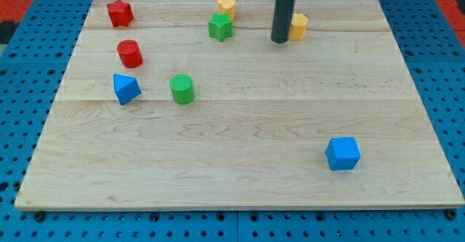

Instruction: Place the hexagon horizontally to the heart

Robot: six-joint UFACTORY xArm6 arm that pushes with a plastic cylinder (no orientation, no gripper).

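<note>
A yellow block that looks like a hexagon point(299, 26) sits near the view's top, right of centre. My tip point(280, 40) rests on the board touching its left side, and the dark rod hides that block's left edge. A second yellow block, seemingly the heart point(227, 6), sits further left at the view's top edge, just above a green star point(220, 27). The hexagon lies to the right of the heart and slightly lower in the view.
A red star point(120, 13) is at the top left, with a red cylinder point(129, 53) below it. A blue triangular block point(126, 89) and a green cylinder point(182, 89) sit at the middle left. A blue cube point(342, 153) is at the lower right.
</note>
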